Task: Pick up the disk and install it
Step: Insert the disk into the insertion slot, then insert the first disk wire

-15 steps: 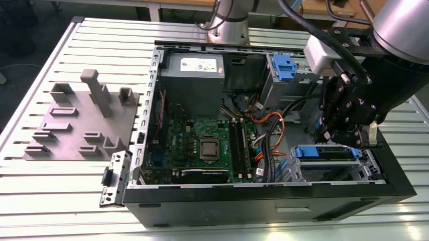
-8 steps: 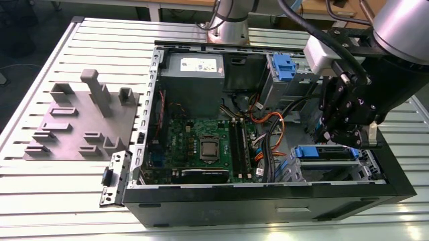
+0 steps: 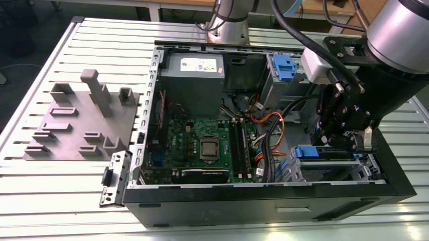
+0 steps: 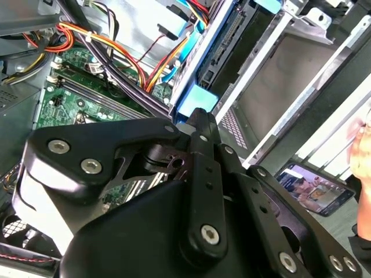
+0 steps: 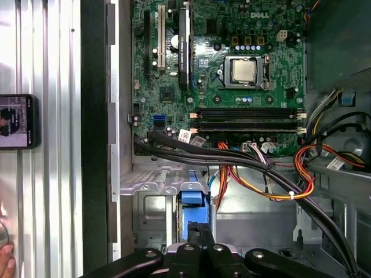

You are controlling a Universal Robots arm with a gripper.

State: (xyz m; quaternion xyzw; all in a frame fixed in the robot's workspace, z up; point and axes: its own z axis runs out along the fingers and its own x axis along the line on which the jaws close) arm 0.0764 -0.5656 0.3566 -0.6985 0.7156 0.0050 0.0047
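The disk sits in the metal drive cage (image 3: 335,168) at the open computer case's corner, on the exterior view's right. Its blue plastic bracket (image 3: 306,152) faces the motherboard, and the silver body behind it is mostly hidden by the cage. My black gripper (image 3: 338,146) hangs straight over that end. In both wrist views the fingers are shut together, with their tips (image 5: 200,230) (image 4: 200,116) right at the blue bracket (image 5: 193,208) (image 4: 197,98). I see nothing held between them.
Orange, yellow and black cables (image 5: 261,174) run beside the cage over the green motherboard (image 3: 201,145). A grey power-supply box (image 3: 193,68) and a blue latch (image 3: 284,68) sit at the case's back. A grey fixture plate (image 3: 80,120) lies at the left. A phone (image 5: 17,121) and a hand (image 5: 6,260) are outside the case.
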